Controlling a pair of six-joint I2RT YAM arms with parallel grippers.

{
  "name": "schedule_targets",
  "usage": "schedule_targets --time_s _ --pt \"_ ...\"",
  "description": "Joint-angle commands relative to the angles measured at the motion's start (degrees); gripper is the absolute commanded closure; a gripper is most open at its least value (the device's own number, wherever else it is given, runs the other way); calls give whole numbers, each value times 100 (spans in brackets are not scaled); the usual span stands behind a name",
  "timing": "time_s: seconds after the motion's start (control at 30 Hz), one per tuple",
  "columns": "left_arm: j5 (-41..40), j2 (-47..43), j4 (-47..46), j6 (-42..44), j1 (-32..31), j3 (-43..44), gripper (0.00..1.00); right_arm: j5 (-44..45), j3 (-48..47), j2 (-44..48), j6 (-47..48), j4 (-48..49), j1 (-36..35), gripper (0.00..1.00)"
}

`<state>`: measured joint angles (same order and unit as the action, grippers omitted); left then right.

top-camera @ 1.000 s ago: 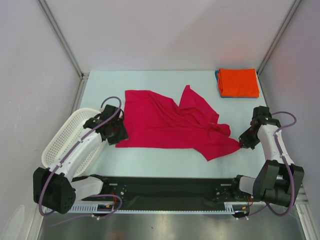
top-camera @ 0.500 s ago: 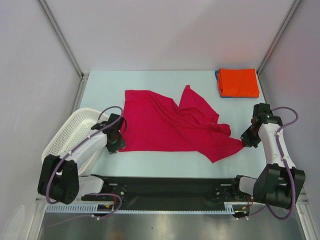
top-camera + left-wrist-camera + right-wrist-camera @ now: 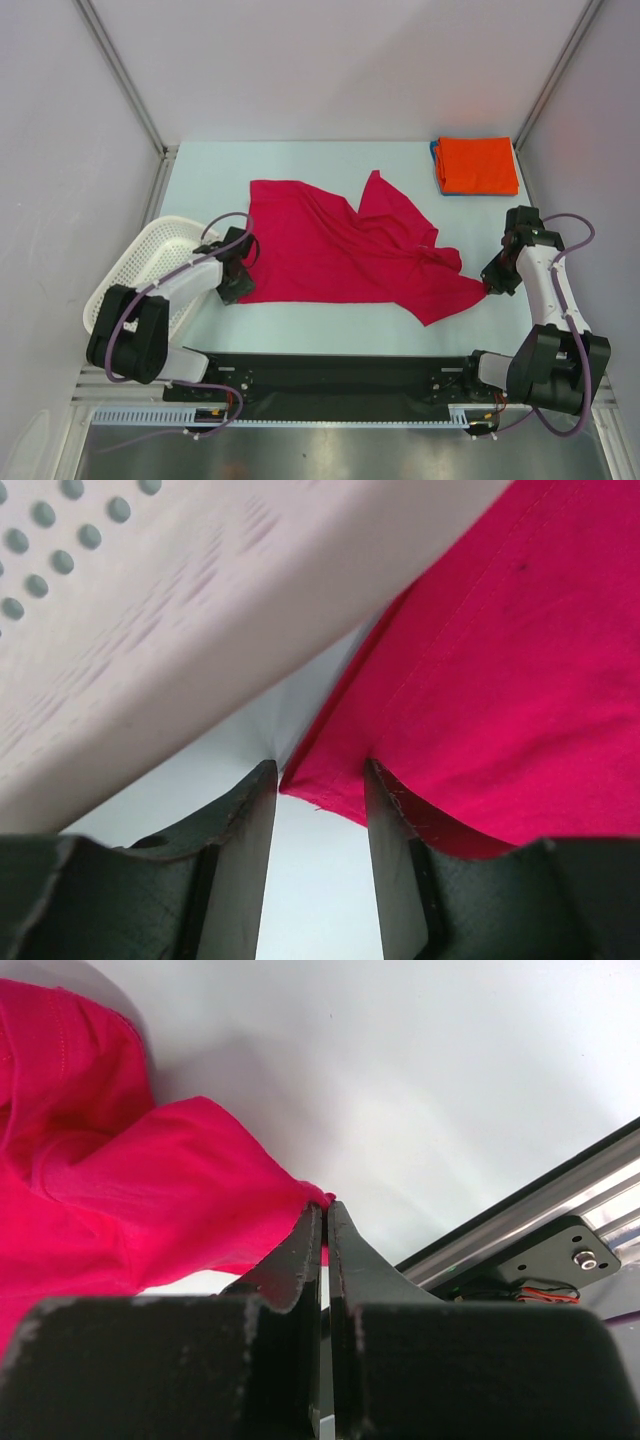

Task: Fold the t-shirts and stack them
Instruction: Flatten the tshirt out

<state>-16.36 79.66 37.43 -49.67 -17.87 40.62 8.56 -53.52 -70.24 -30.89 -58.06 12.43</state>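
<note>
**Asker:** How many things are showing?

**Describer:** Three t-shirts, one basket and two grippers. A crimson t-shirt (image 3: 340,250) is lying spread and rumpled across the middle of the table (image 3: 300,160). An orange t-shirt (image 3: 478,165), folded, is sitting in the far right corner on top of a blue t-shirt (image 3: 437,166). A white perforated basket (image 3: 125,275) is sitting at the near left corner.

**Asker:** What is proving hard to see?

**Describer:** The blue t-shirt is showing only a thin strip at the orange one's left side. The crimson one's collar and sleeves are getting lost in the folds.

**Asker:** Which way is the crimson one running?

**Describer:** Its long axis is running left to right, with one hem lying along the near edge. One flap is pointing toward the far edge.

**Asker:** And the grippers?

**Describer:** The left gripper (image 3: 320,780) is standing with jaws apart, the cloth's near left corner lying between them. The right gripper (image 3: 325,1222) is pinching the near right tip, jaws pressed together.
</note>
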Motion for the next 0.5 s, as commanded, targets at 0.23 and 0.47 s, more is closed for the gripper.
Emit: schedule_targets --time_s 0.23,0.47 --pt "98 -153 -289 -166 -15 -380 70 -30 -124 36 92 58 -56 100" --pt "-7 -257 -26 89 -15 -99 100 -3 -430 10 311 85 -170 100"
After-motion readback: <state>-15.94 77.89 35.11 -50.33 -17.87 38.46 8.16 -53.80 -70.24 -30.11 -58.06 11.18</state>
